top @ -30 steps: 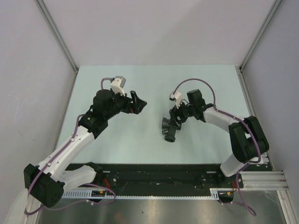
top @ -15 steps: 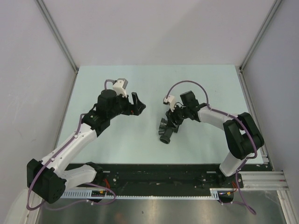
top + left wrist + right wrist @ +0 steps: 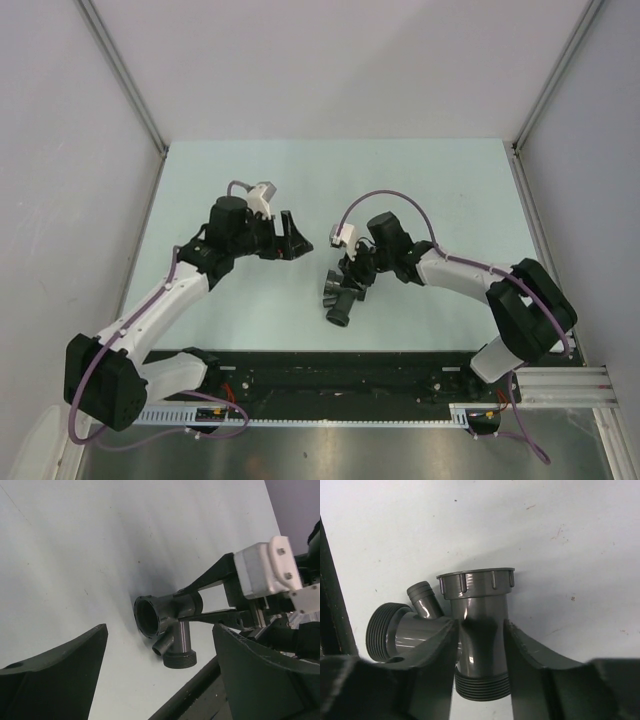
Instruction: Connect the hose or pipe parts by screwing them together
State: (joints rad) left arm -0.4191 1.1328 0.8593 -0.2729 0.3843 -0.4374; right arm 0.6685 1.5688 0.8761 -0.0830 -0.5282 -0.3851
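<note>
In the near half of the table (image 3: 262, 312), about midway between its left and right edges, is the pipe fitting (image 3: 339, 300) — a dark grey branched piece. One threaded mouth points toward the near edge. The right wrist view also shows a second threaded end, a ribbed collar and a small barbed spigot. I cannot tell whether it rests on the table or hangs just above it. The right gripper (image 3: 356, 276) reaches in from the right-edge side and pinches the fitting's straight body, one finger pressed to each flank between collar and thread. A little farther back and to the left, the left gripper (image 3: 296, 238) hovers with its jaws spread wide and nothing between them — near the fitting but apart, with the collar's open mouth facing it.
</note>
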